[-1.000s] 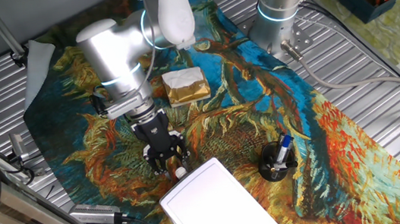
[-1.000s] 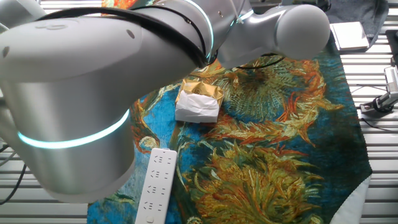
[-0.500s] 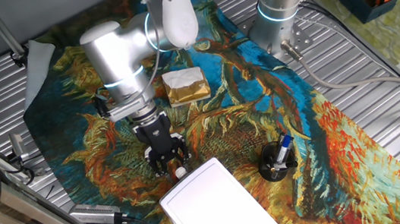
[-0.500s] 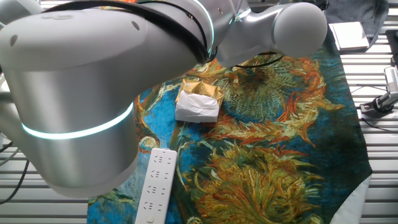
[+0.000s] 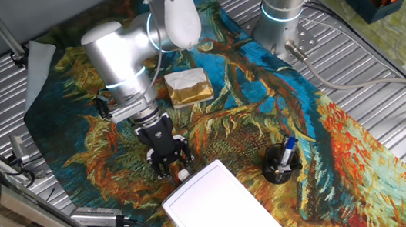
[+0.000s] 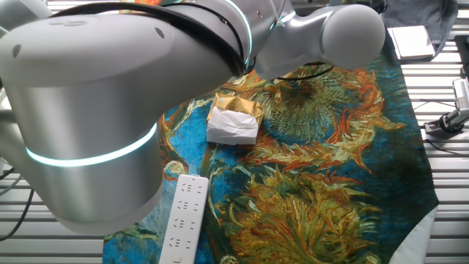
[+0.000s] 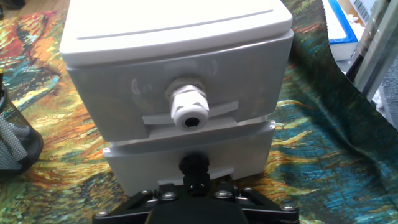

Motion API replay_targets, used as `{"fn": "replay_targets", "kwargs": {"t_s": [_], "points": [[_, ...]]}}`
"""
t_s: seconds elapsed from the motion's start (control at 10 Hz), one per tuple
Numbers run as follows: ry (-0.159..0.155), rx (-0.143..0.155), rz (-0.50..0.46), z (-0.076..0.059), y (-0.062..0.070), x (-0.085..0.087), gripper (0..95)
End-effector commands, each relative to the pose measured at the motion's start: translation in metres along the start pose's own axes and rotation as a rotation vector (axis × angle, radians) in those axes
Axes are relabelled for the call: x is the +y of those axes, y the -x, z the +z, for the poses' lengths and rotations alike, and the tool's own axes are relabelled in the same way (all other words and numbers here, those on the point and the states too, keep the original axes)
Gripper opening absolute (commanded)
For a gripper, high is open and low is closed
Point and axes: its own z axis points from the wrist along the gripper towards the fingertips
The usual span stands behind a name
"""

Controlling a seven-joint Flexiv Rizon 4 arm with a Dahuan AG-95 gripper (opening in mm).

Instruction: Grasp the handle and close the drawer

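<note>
No writing legible | drawer (image 7: 180,93) white knob (image 7: 189,111) | gripper (image 5: 170,164) near

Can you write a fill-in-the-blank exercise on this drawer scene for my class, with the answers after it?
1. The upper drawer's handle is a round knob coloured ____.
2. The handle of the lower drawer, nearest the tool, is coloured ____.
3. The power strip lies on the patterned ____.
4. The pen stands in a black mesh ____.

Answers: white; black; cloth; cup
</note>
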Motion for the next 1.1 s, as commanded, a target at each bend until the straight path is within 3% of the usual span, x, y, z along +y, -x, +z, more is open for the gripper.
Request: {"fn": "replay_targets", "kwargs": {"t_s": [0.1, 0.2, 0.4, 1.1], "points": [[-0.004, -0.004, -0.001, -0.0001, -0.0002, 0.0001, 38.0], [-0.009, -0.009, -0.001, -0.0001, -0.0002, 0.0001, 38.0], [-0.023, -0.016, -0.003, 0.0, -0.0001, 0.0001, 0.0], [-0.034, -0.024, 0.0, 0.0, -0.0001, 0.0, 0.0]]}}
